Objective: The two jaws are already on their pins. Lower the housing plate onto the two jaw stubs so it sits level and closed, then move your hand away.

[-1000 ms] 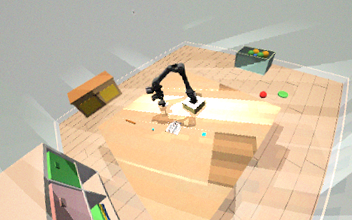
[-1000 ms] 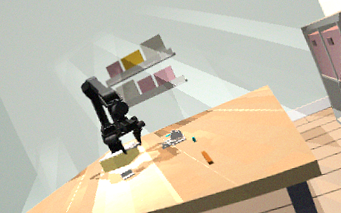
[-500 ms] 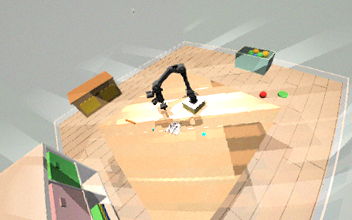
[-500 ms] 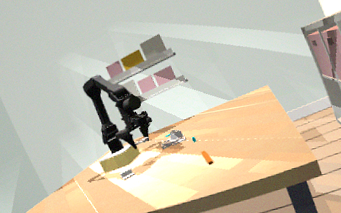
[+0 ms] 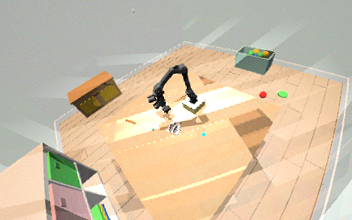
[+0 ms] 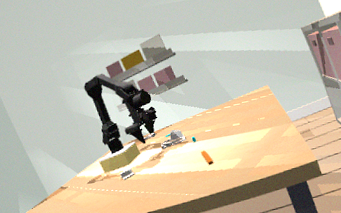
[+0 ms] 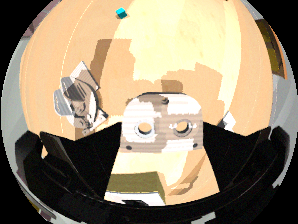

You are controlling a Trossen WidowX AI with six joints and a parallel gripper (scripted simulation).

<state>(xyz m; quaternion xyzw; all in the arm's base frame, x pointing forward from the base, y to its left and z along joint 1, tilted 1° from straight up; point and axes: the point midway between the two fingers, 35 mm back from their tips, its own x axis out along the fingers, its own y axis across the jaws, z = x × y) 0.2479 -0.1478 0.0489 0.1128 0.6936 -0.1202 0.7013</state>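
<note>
The pale housing plate [image 7: 162, 112] with two round holes is between the fingertips of my gripper [image 5: 160, 107] [image 6: 148, 136] [image 7: 161, 125]; a small pale part of it shows in the third-person side view. The gripper is shut on its edges and holds it above the table. The grey jaw assembly [image 5: 174, 128] [image 6: 174, 138] [image 7: 82, 102] sits on the table, left of the held plate in the wrist view and apart from it. Its stubs and pins are too small to tell apart.
A small grey piece [image 6: 126, 173] lies near the arm's pale base block [image 6: 121, 158] [image 5: 196, 105] [image 7: 132, 182]. A teal cube [image 5: 153, 129] [image 6: 194, 139] [image 7: 121, 13], an orange stick [image 5: 130, 122] [image 6: 207, 157] and a cyan piece [image 5: 204, 134] lie on the table.
</note>
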